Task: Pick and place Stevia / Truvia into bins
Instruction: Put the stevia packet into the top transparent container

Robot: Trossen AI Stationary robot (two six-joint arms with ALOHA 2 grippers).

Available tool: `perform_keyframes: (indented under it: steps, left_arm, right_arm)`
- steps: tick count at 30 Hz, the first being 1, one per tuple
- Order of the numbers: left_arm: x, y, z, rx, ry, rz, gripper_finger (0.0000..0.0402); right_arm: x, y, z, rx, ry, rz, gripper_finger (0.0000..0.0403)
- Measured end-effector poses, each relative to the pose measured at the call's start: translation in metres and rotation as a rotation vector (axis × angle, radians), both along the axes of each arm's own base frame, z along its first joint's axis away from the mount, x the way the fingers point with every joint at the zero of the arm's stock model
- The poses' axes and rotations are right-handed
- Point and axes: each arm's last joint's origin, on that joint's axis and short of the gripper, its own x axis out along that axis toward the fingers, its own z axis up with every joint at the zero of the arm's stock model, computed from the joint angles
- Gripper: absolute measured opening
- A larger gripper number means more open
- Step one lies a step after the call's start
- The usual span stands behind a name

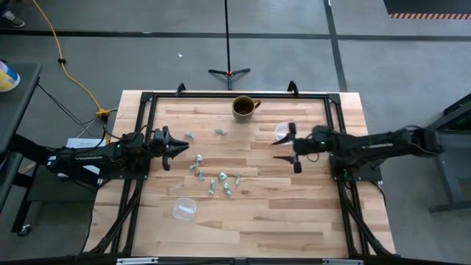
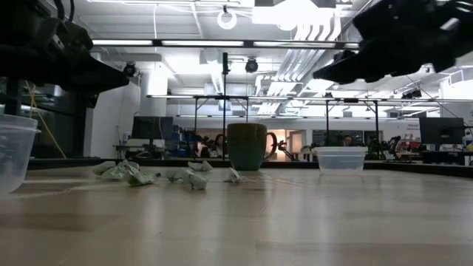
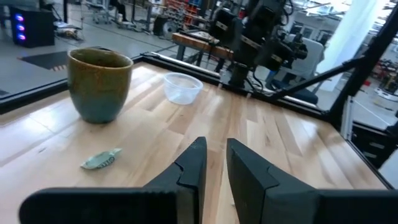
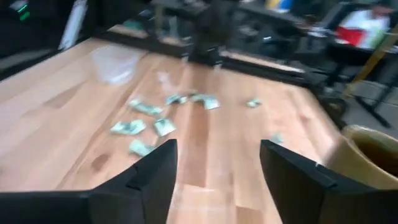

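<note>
Several pale green packets [image 1: 213, 177] lie scattered on the wooden table's middle, also seen in the low view [image 2: 148, 174] and the right wrist view [image 4: 155, 118]. One clear cup [image 1: 184, 209] stands near the near-left side, the other [image 1: 282, 131] near the far right. My left gripper [image 1: 184, 147] hovers left of the packets, its fingers [image 3: 216, 152] a narrow gap apart with nothing between them. My right gripper [image 1: 283, 151] hovers right of the packets, beside the far cup, partly open and empty. One packet [image 3: 101, 160] lies ahead of my left gripper.
A brown mug [image 1: 244, 107] stands at the table's far middle, close to the far cup [image 3: 182, 87]. A black frame [image 1: 147, 99] runs around the table. Bare wood stretches along the near edge. Both arms hang above the table surface in the low view.
</note>
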Motion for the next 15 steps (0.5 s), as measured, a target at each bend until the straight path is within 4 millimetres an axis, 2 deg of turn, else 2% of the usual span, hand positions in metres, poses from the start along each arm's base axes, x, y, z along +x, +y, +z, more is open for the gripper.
perform_keyframes:
  steps: [6,10,15]
  left_arm:
    - [0.0,0.001,0.001,0.002,-0.008,0.02,0.0099]
    - [0.0,0.002,0.001,0.006,-0.014,0.058,0.0099]
    - [0.0,0.003,0.002,0.008,-0.017,0.089,0.0099]
  right_arm:
    - [0.039,0.0,-0.007,0.029,0.102,0.161,0.0232]
    - [0.067,0.009,-0.02,0.013,0.179,0.233,0.0223]
    - [0.103,0.025,-0.031,-0.005,0.246,0.202,0.0204]
